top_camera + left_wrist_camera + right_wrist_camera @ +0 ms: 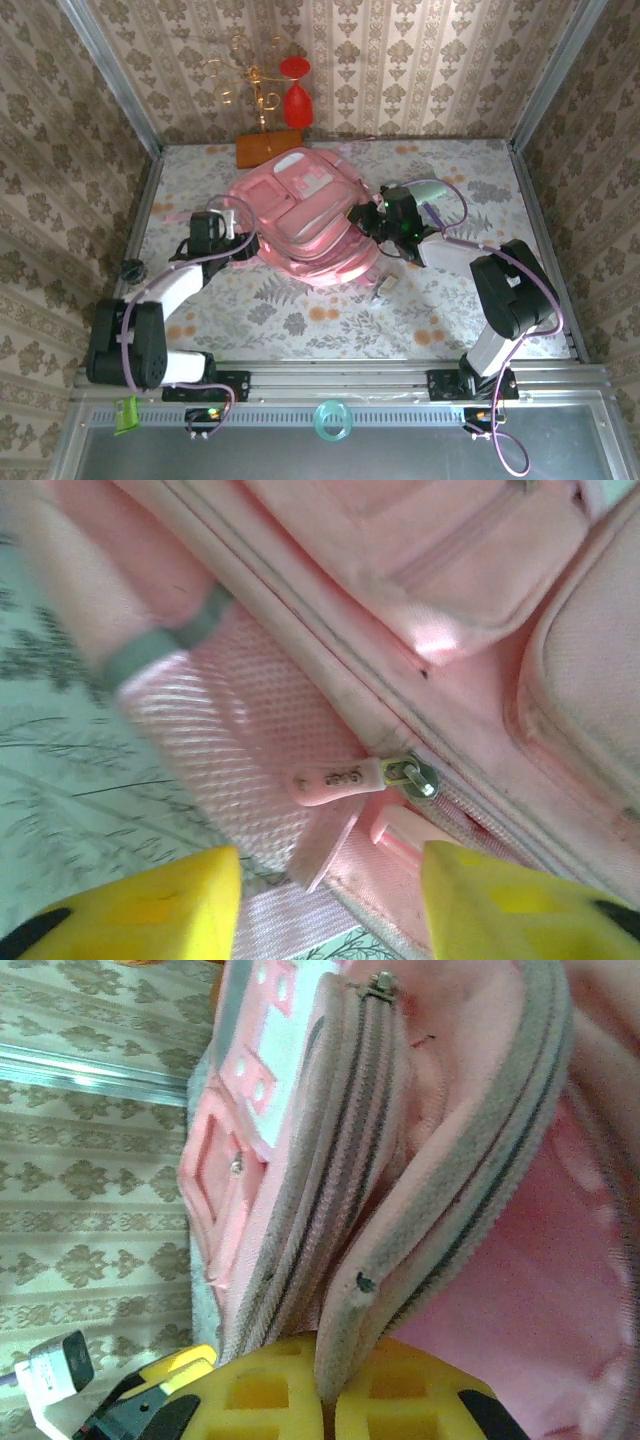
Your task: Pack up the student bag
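student bag (305,225) flat at centre of table (290,315); right gripper (328,1405) pinched on its zippered flap (345,1300), compartment gaping; left gripper (330,885) spread apart around zipper pull (338,778), not touching; judgement: bag partly open, packing all left

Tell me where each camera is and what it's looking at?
Top external: high behind the arms, looking down at the table; both arms and the student bag show.
Left wrist: on the left arm, facing the bag's zipper pull; open left gripper below.
Right wrist: on the right arm, facing the bag's zippered edge; right gripper pinches it.
Shared: the pink bag.
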`<act>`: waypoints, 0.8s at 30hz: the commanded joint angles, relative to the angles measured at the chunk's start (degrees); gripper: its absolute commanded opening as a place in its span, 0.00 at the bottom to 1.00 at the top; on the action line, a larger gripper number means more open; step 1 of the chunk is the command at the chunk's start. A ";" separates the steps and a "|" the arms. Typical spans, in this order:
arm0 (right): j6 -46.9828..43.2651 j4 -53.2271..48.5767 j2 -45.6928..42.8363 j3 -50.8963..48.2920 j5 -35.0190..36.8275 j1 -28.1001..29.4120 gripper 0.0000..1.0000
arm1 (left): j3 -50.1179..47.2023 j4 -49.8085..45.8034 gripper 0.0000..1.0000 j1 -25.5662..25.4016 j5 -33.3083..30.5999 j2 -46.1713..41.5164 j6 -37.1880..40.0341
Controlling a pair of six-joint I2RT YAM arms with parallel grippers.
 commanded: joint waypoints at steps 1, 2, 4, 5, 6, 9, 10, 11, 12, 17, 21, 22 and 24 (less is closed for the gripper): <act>4.06 7.88 -1.18 3.00 -0.75 1.84 0.00 | -1.20 -1.61 0.66 0.20 -5.37 -8.18 -1.15; 4.17 7.77 -1.25 3.48 -0.40 2.67 0.00 | -1.55 -1.36 0.71 0.09 -5.49 -10.63 -1.17; 4.00 7.94 -1.06 4.60 -0.31 4.23 0.00 | -2.15 0.37 0.75 -0.44 -4.01 -14.14 -1.04; 3.76 7.78 -0.83 5.35 -0.55 5.03 0.00 | -2.58 2.45 0.75 -1.56 -2.49 -15.32 -0.06; 3.62 7.53 -0.70 5.89 -0.75 5.68 0.00 | -2.70 4.31 0.76 -3.09 -1.30 -15.70 1.76; 3.24 6.68 -0.12 7.48 -1.11 7.40 0.00 | -1.64 7.81 0.78 -11.24 -1.90 -13.87 11.96; 3.18 6.33 0.02 7.81 -1.30 7.72 0.00 | -1.08 8.58 0.79 -14.27 -3.24 -12.49 15.85; 3.01 6.11 0.00 8.03 -1.39 7.98 0.00 | -0.51 9.19 0.82 -16.43 -4.49 -11.01 19.44; 2.97 5.86 -0.16 8.19 -1.31 8.17 0.00 | -0.26 10.16 0.85 -19.28 -5.14 -9.74 21.89; 2.53 4.60 -0.64 8.79 -0.88 8.62 0.00 | 2.89 11.48 0.93 -24.61 -6.38 -3.42 29.37; 2.42 4.31 -0.39 9.58 -0.90 9.04 0.00 | 6.69 8.67 0.97 -27.47 -14.48 1.92 34.47; 2.32 3.77 -0.36 9.68 -0.70 9.06 0.00 | 7.11 9.12 0.97 -27.66 -14.42 2.62 34.30; 2.70 4.14 -0.03 9.62 -1.08 9.06 0.00 | 7.18 11.17 0.95 -27.56 -17.39 3.77 32.70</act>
